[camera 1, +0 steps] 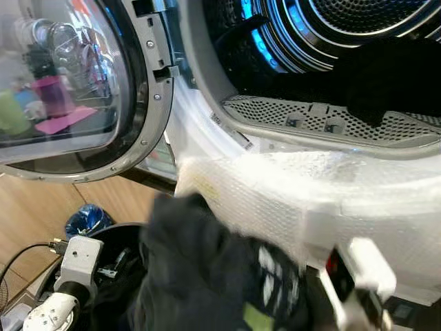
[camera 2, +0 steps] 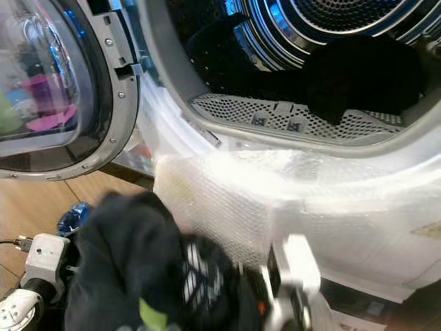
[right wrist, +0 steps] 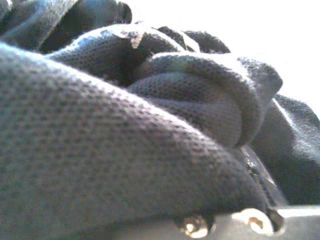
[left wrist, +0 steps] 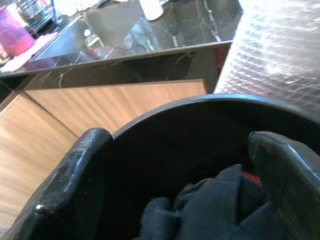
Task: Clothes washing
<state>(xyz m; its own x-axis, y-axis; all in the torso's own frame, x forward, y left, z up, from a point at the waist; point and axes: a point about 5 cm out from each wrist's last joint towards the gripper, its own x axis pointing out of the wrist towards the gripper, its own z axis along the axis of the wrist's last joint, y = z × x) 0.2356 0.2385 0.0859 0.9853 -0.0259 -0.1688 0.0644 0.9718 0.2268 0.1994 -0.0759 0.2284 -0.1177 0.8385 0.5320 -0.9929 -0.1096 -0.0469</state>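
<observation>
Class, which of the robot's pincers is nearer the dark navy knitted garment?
Right. The right pincer is pressed into the dark navy knitted garment; the left pincer hovers over the black bucket, beside it.

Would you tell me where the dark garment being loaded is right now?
The dark garment hangs bunched below the open drum, above the black basket.

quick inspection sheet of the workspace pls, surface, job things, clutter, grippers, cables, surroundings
surface: wood cabinet fronts
job's things: washer, door swung open; dark item already in drum; dark garment lifted in front of washer; black basket below, clothes inside
clutter: blue object beside basket; bubble wrap over washer front
grippers: left gripper open over basket; right gripper buried in the garment, state unclear
cables: black cable at left arm
surroundings: dark marble counter, pink items
</observation>
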